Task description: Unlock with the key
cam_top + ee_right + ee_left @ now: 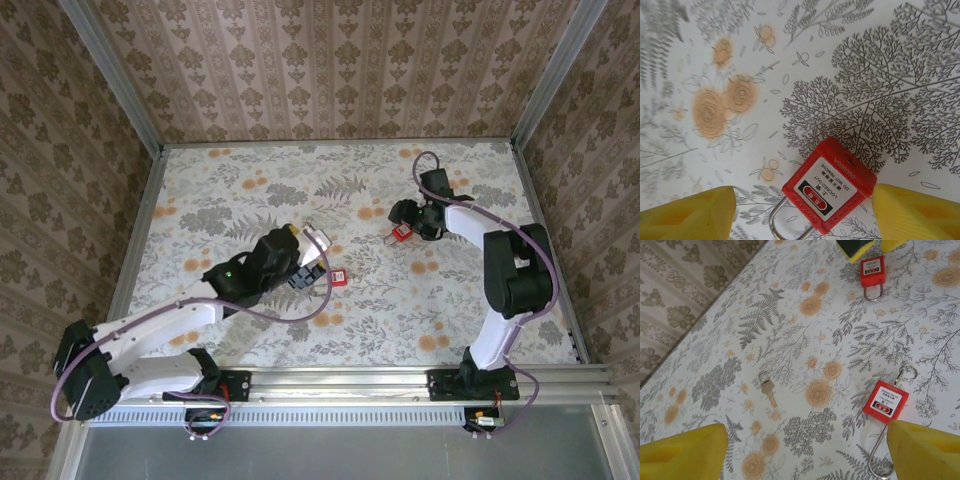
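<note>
The key [767,388] lies flat on the floral tabletop [715,330], on its own, well to one side of the near padlock [885,402] and not touching it. It looks like a small, thin piece of metal: light, stiff and probably slippery. Lying this flat it gives little to grip. The wider head is likely the best place to take it, pinched across its flat faces so the blade is left free for the keyhole. Closing on the blade itself would probably make it skid or twist.

The near padlock is a red block with a long, thin metal shackle. It also lies flat and looks light enough to slide if it is pushed without being braced.

The left end effector [805,440] hangs above the key and the near padlock with its yellow pads [682,452] wide apart and nothing between them.

A second red padlock, the far padlock [830,192], lies label up further across the tabletop. The right end effector [804,195] is low over it, pads apart on either side of the red body and not yet clamped. The right-hand pad is just beside a corner of the body, but I cannot tell whether it touches. The body's flat plastic sides are a sound place to hold it steady.
</note>
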{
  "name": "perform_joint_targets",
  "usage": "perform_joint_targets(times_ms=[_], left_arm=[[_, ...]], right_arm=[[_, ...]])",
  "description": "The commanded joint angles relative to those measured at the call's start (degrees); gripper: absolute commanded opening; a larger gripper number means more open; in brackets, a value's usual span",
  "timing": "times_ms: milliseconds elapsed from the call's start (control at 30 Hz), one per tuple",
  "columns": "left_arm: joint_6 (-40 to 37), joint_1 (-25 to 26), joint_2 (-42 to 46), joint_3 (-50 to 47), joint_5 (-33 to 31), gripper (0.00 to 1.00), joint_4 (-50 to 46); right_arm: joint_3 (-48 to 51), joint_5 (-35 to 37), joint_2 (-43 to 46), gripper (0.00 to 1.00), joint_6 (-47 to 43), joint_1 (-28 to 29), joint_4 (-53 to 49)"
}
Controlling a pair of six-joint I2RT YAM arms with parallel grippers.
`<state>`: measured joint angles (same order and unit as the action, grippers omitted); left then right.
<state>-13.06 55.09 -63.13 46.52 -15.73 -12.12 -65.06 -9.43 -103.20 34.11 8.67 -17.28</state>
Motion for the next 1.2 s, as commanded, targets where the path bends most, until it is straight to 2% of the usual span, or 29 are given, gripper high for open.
perform_joint_targets(times_ms=[0,133,300,400,567,833,967,1167], left_arm=[[2.8,0.3,3.1,-1.0,-2.4,0.83,2.5],[2.7,0.4,4.9,-2.4,-2.6,0.83,3.0],[2.6,0.8,5.7,-2.9,-3.5,0.83,2.5],[2.4,1.4,6.2,-3.2,-4.1,0.83,2.4],[2.3,2.1,7.4,-3.5,-4.9,0.83,2.4],[2.7,3.0,9.6,-4.3,-5.5,0.83,2.6],[2.4,3.2,9.6,-4.5,-6.1,0.83,2.7],[5.8,3.3,9.7,-6.2,-9.7,0.82,5.6]], right_arm=[[-1.9,7.2,-1.3,0.74,-1.9,2.0,-6.1],[-5.2,8.7,-4.2,0.74,-1.2,3.1,-8.4],[-6.9,6.2,-5.9,0.73,0.3,5.5,-7.4],[-8.2,4.1,-7.5,0.66,1.6,7.0,-6.7],[-13.0,8.3,-11.5,0.61,-0.5,9.8,-10.9],[-13.7,10.5,-11.9,0.39,-0.2,13.1,-12.1],[-13.1,7.9,-11.4,0.37,3.9,16.2,-8.7],[-18.1,9.5,-15.0,0.38,8.9,24.6,-8.3]])
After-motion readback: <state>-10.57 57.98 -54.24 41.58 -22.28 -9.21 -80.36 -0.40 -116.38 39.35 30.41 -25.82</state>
